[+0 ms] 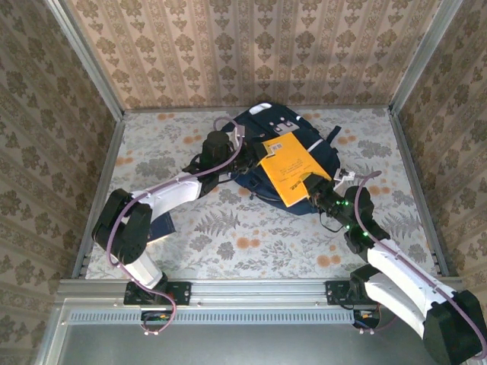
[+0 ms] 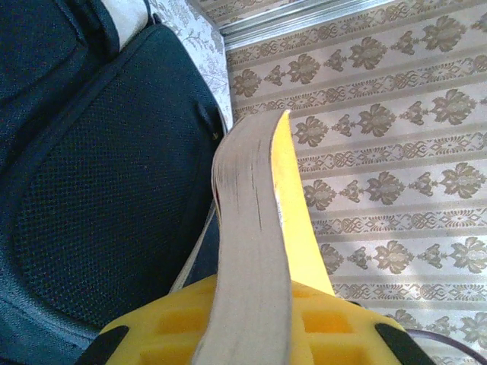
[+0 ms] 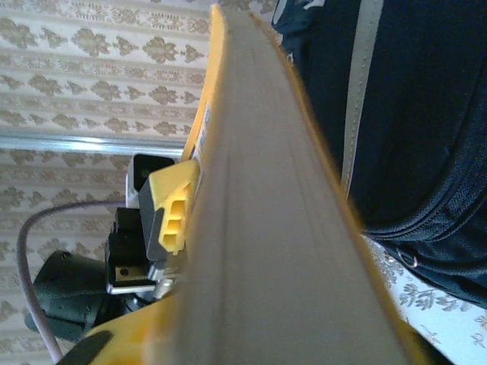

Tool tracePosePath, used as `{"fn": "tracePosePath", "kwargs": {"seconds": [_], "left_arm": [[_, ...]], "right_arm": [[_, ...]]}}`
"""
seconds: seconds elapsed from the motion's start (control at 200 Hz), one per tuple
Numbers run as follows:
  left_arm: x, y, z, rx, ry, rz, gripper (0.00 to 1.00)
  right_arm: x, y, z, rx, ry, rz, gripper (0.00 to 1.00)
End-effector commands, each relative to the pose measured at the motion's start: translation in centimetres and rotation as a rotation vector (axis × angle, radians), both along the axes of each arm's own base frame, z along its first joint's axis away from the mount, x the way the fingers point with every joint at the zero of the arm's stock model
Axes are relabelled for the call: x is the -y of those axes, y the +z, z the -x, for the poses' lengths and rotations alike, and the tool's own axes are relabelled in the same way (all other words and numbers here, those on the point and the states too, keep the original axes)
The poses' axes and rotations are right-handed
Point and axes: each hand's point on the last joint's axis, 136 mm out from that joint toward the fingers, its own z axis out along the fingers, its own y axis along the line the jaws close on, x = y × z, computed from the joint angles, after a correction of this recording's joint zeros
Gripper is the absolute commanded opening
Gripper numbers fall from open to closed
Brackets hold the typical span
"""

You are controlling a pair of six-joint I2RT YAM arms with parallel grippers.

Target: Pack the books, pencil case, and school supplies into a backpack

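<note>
The large navy backpack (image 1: 293, 129) lies at the back middle of the table, with a bright yellow book (image 1: 288, 171) tilted on top of it. My right gripper (image 1: 313, 187) is shut on the book's near right corner. My left gripper (image 1: 247, 150) is shut on its far left edge. In the left wrist view the book's bent page edge (image 2: 247, 198) runs out between the yellow pads of the left gripper (image 2: 251, 312), beside the backpack's mesh panel (image 2: 99, 167). In the right wrist view the book (image 3: 259, 190) runs out of the right gripper (image 3: 266, 338), with the backpack (image 3: 426, 114) on the right.
A dark navy book (image 1: 161, 226) lies at the left of the floral table (image 1: 228, 236), partly under my left arm. Papered walls and metal rails (image 1: 106, 182) close in the table on three sides. The left gripper's finger (image 3: 171, 209) shows beside the book in the right wrist view.
</note>
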Motion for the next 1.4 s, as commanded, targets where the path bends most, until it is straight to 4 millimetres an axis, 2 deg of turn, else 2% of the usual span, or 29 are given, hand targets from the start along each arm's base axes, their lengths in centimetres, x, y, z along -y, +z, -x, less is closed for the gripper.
{"fn": "tracePosePath", "kwargs": {"seconds": [0.0,0.01,0.05,0.155,0.195,0.2,0.25,0.32,0.385,0.48,0.585,0.765,0.905,1.075,1.22,1.395], "left_arm": [[0.3,1.2,0.1,0.036,0.010,0.050,0.00],[0.3,1.2,0.1,0.037,0.007,0.051,0.00],[0.6,1.5,0.2,0.050,-0.012,0.050,0.01],[0.4,1.9,-0.1,0.123,-0.046,-0.037,0.44],[0.1,2.2,-0.4,0.162,-0.058,-0.112,0.54],[0.0,1.7,-0.3,0.147,-0.063,-0.135,0.55],[-0.2,1.8,-0.6,0.186,-0.088,-0.223,0.61],[0.5,2.6,-1.0,0.260,-0.152,-0.301,0.64],[1.5,2.8,-1.5,0.302,-0.211,-0.359,0.65],[3.3,2.0,-2.4,0.338,-0.299,-0.456,0.65],[5.7,0.4,-3.2,0.313,-0.408,-0.496,0.60],[9.6,-2.2,-3.1,0.292,-0.535,-0.505,0.55],[11.8,-4.0,-2.4,0.210,-0.594,-0.412,0.52],[14.0,-5.4,-0.7,0.154,-0.654,-0.324,0.47],[14.4,-6.3,0.1,0.132,-0.671,-0.325,0.41],[14.1,-6.4,0.6,0.163,-0.667,-0.385,0.40]], "right_arm": [[-0.1,4.8,-0.4,0.161,-0.013,-0.059,0.03],[-0.1,4.7,-0.4,0.158,-0.011,-0.055,0.00],[-0.1,4.2,-0.4,0.135,-0.014,-0.020,0.00],[2.5,3.1,0.4,0.070,-0.111,0.108,0.00],[4.0,3.0,1.0,0.054,-0.164,0.168,0.00],[4.1,3.1,1.0,0.053,-0.170,0.176,0.00],[5.8,3.5,1.9,0.052,-0.223,0.258,0.00],[7.6,4.7,2.9,0.071,-0.271,0.364,0.00],[9.1,5.5,3.8,0.068,-0.313,0.446,0.00],[10.9,6.2,4.7,0.060,-0.376,0.525,0.00],[12.8,6.5,5.8,0.048,-0.448,0.598,0.00],[16.0,7.0,7.7,0.018,-0.574,0.716,0.00],[16.3,8.0,8.4,0.068,-0.581,0.736,0.00],[15.9,7.6,8.3,0.076,-0.561,0.741,0.00],[14.8,7.2,7.6,0.104,-0.520,0.692,0.00],[14.3,6.4,7.2,0.094,-0.500,0.680,0.00]]}}
